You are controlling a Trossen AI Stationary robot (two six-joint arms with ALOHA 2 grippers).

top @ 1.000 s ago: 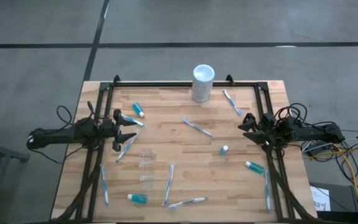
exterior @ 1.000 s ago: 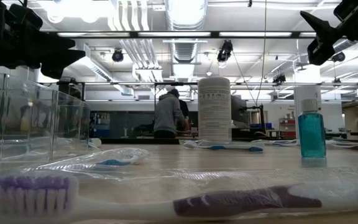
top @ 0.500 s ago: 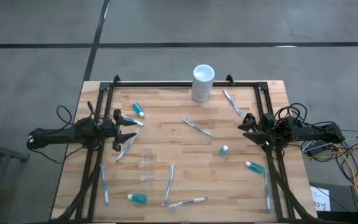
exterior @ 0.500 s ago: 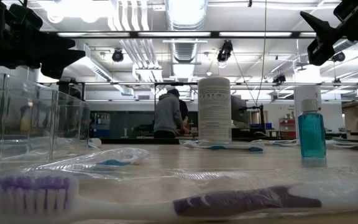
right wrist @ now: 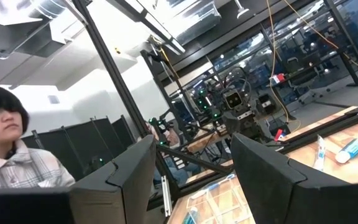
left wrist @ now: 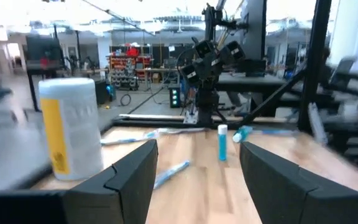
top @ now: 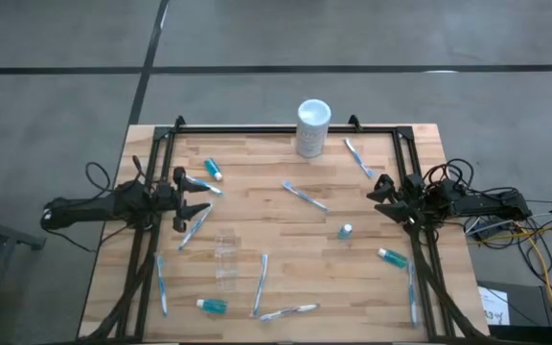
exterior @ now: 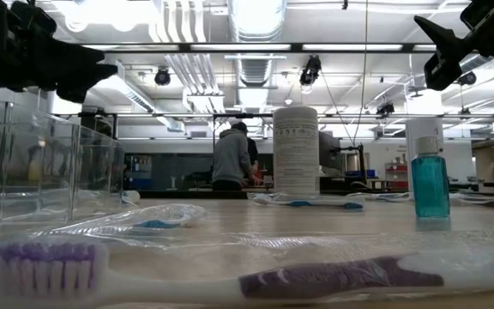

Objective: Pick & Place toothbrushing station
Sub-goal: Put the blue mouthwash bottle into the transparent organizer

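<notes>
Both jaws part open, holding nothing. Wooden table (top: 286, 225) carries everything. Left gripper (top: 199, 199) hovers at the left edge; versus a second ago, in the low view it sits slightly higher, otherwise nothing moved. Right gripper (top: 377, 196) waits at the right edge, unchanged. White cylinder (top: 312, 127) stands at the far edge. Clear divided box stands left of centre, near the left gripper. Toothbrushes, e.g. one mid-table (top: 304, 196), lie scattered. Teal tubes (top: 214, 170) lie apart; small teal bottle (top: 345, 231) upright right of centre.
</notes>
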